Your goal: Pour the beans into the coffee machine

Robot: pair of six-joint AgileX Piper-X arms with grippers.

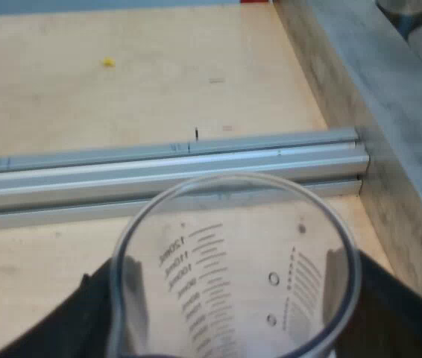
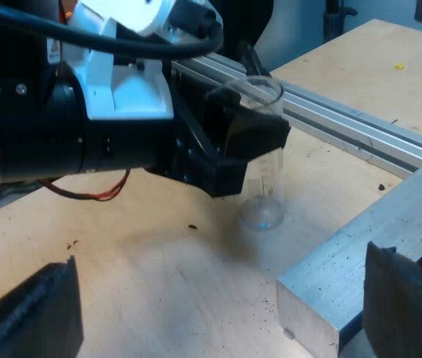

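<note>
My left gripper (image 1: 237, 302) is clamped on the glass (image 1: 233, 261), with one black finger (image 1: 69, 321) on each side of it. The glass stands straight up, mouth open to the top, and has lines and numbers on its wall. From my right wrist, the left gripper (image 2: 259, 104) holds the glass (image 2: 263, 190) low over the table (image 2: 159, 276); I cannot tell if its bottom touches the wood. My right gripper (image 2: 218, 313) has its fingers (image 2: 24, 313) wide apart and holds nothing. A metal rail (image 1: 166, 168) lies on the table just past the glass. A grey block (image 2: 360, 246) sits near the glass, and dark crumbs (image 2: 191, 227) lie on the wood.
</note>
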